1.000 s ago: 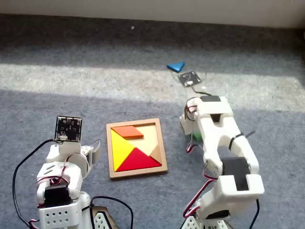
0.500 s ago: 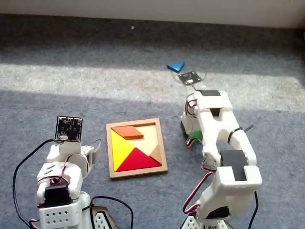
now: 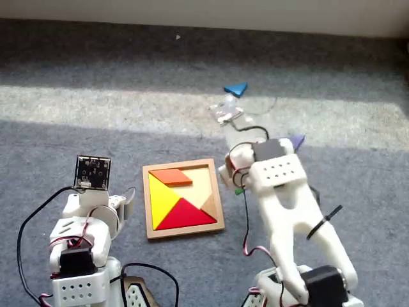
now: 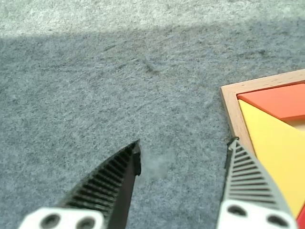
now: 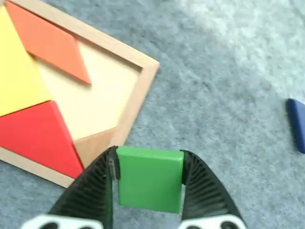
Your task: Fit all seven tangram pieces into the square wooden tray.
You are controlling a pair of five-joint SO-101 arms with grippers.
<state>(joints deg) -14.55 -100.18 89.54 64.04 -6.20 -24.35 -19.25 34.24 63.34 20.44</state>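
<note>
Green piece [image 5: 150, 179] in right gripper [image 5: 148, 152], mostly arm-hidden from above; left gripper [image 4: 185, 141] wide.

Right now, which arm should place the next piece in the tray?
Right. The right gripper holds the green piece close to the tray, near its bare floor. The left gripper is open and empty at the tray's opposite side.

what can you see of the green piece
The green piece is a flat, four-sided, roughly square block with a smooth, painted-looking face. The right gripper is shut on it, its dark ribbed fingers pressed against two opposite sides. It sits just outside the tray, close to the rim by the small light-brown triangle, over grey carpet. Whether it touches the carpet cannot be told.
</note>
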